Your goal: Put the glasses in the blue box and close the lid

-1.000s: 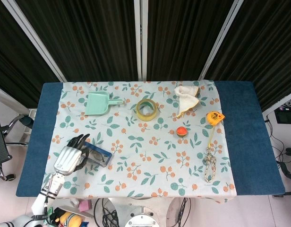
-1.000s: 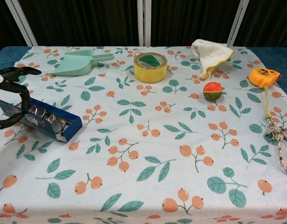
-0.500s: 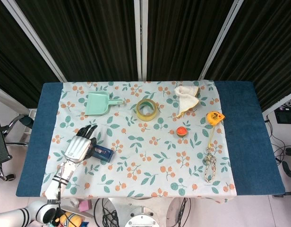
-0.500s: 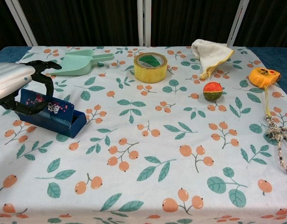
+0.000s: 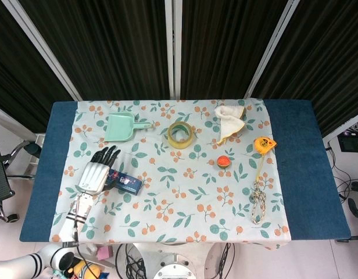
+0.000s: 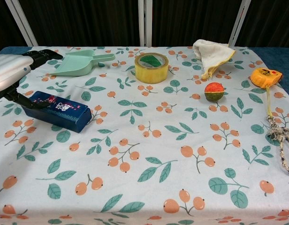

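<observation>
Blue box (image 6: 57, 110) lid down; left hand (image 6: 13, 70) fingers spread, touching it.

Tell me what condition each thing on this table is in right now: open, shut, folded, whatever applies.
blue box: lid down, lying flat on the tablecloth.
left hand: resting on the box's left end, fingers extended.
tape measure: tape pulled out toward the front.
rope: bunched in a loose tangle.
cloth: crumpled in a heap.
tape roll: lying flat.
dustpan: empty, lying flat.
</observation>
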You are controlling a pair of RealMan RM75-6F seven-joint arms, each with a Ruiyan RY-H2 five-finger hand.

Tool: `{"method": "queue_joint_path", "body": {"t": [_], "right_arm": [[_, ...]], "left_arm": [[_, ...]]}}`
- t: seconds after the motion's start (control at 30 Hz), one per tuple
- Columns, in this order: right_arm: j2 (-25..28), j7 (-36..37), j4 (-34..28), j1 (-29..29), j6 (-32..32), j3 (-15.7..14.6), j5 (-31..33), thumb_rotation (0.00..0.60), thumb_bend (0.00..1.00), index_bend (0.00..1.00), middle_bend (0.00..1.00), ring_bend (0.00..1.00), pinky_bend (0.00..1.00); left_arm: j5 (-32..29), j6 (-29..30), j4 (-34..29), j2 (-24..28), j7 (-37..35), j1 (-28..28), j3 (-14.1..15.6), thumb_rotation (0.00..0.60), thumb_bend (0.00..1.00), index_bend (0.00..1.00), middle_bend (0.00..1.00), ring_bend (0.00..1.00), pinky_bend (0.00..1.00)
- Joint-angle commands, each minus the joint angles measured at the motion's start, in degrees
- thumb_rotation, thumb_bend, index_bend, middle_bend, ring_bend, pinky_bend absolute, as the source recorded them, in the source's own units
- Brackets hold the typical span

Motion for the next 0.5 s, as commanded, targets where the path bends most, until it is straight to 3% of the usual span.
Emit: {"method": "queue_joint_path", "body": {"t": [0.03, 0.23, 0.4, 0.5], "right_arm": [[0.1, 0.0, -0.2, 0.0, 0.2, 0.0, -0.1, 0.6, 0.23, 0.0, 0.0, 0.0, 0.0], [0.4, -0.1, -0.9, -0.1, 0.7, -0.2, -0.9, 0.6, 0.23, 0.0, 0.0, 0.0, 0.0], [0.0, 0.2, -0.9, -0.2, 0.7, -1.0, -2.1, 0.6, 0.23, 0.0, 0.0, 0.0, 0.0], [-0.5, 0.4, -0.4, 0.0, -0.1, -1.6, -2.3, 0.6, 0.23, 0.0, 0.0, 0.0, 0.0]], "left_arm": [[0.0, 0.7, -0.5, 0.3, -0.3, 0.5, -0.3, 0.6, 0.15, 0.0, 0.0, 0.05, 0.14], [2.3, 5.3, -5.3, 5.1, -4.0, 3.6, 0.7, 0.6, 0.11, 0.0, 0.01, 0.05, 0.14], [3.3, 9.2, -10.5, 13.5, -10.0, 9.9, 4.9, 0.6, 0.11, 0.0, 0.02, 0.05, 0.15], [2.5, 10.7, -12.7, 17.7, -9.9, 13.6, 7.5, 0.538, 0.11, 0.04, 0.02, 0.05, 0.15]]}}
